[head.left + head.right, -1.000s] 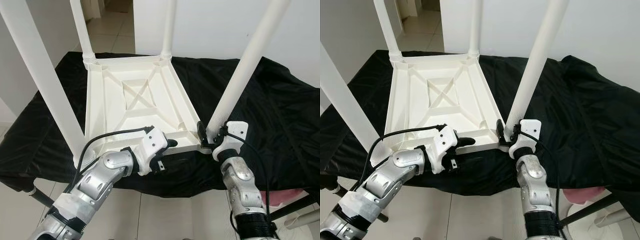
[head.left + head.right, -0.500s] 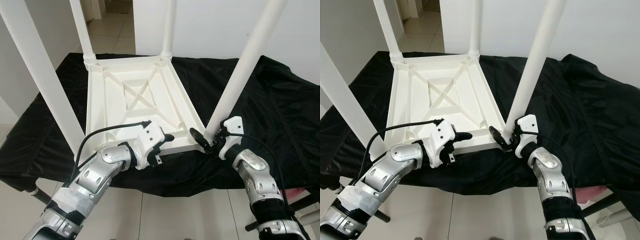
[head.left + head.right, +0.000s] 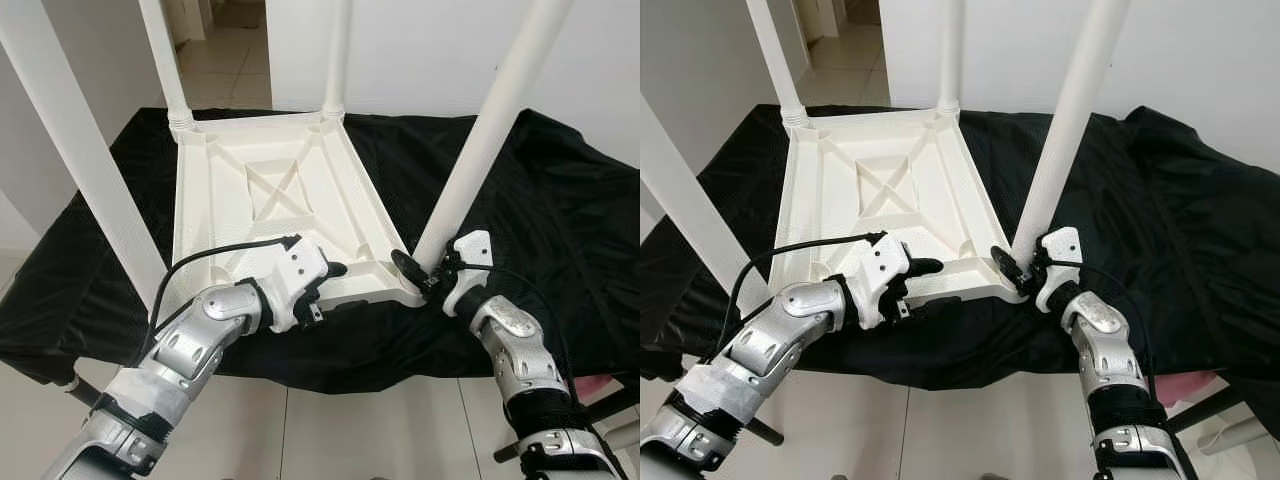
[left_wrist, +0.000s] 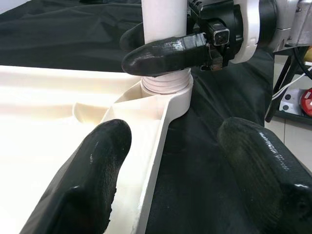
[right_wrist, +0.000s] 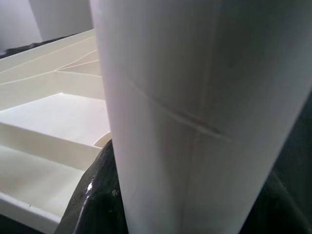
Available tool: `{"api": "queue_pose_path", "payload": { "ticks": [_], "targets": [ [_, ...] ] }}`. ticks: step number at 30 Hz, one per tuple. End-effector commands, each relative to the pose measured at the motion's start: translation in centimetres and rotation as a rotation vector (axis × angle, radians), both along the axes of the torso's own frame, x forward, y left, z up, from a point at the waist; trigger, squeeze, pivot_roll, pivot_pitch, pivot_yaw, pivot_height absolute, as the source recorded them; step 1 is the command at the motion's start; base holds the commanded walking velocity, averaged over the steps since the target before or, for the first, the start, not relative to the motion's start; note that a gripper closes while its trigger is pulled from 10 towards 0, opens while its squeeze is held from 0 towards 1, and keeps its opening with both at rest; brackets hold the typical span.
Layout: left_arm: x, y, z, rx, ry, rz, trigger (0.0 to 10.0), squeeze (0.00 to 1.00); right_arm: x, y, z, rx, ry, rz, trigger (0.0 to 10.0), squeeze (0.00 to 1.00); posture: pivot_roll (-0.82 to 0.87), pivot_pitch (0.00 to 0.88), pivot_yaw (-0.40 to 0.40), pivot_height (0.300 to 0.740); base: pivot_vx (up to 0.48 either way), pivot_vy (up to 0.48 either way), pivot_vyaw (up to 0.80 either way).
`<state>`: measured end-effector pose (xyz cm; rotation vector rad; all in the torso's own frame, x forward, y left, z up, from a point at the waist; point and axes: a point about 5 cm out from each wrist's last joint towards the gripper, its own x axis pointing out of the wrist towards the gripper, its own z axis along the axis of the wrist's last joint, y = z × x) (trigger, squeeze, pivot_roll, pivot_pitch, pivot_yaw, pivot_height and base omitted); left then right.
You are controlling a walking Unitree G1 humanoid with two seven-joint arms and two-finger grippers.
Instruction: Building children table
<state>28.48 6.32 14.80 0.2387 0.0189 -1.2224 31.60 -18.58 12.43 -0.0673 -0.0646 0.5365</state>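
While the left gripper (image 3: 322, 283) straddles the upturned white plastic tabletop's (image 3: 270, 205) near rim, fingers apart, the right gripper (image 3: 420, 272) clamps the near-right white tubular leg (image 3: 470, 165).

All four table legs (image 3: 487, 140) run off frame (tops unseen).

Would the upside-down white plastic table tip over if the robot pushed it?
Probably not: the upside-down white plastic table lies flat on the black cloth. It looks hollow, so likely light. It might slide instead, though the right gripper clasps one leg.
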Motion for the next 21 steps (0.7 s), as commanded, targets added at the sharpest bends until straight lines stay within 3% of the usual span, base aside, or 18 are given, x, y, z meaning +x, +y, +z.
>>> {"api": "queue_pose_path", "payload": {
  "ticks": [1,5,8,21],
  "targets": [
    [-0.1,0.0,0.2,0.018,-0.004,-0.084,10.0,0.0,-0.4,0.4,-0.7,0.005,0.013,-0.029,10.0,0.0,-0.04,0.0,0.035,0.74,0.0,0.0,0.0],
    [0.1,0.1,0.3,0.019,-0.007,-0.08,10.0,0.0,-0.5,0.6,-1.0,0.008,0.01,-0.126,10.0,0.0,-0.04,0.0,0.031,0.74,0.0,0.0,0.0],
    [-0.2,0.3,-0.1,0.022,0.003,-0.077,10.0,0.0,-0.8,0.4,-1.7,0.044,0.048,-0.336,10.0,0.0,-0.05,0.0,0.029,0.74,0.0,0.0,0.0],
    [-0.3,0.1,-0.2,0.017,0.006,-0.083,10.0,0.0,-2.1,2.3,-2.4,0.179,0.119,-0.705,10.0,0.0,-0.05,0.0,0.028,0.74,0.0,0.0,0.0]
  ]
}}
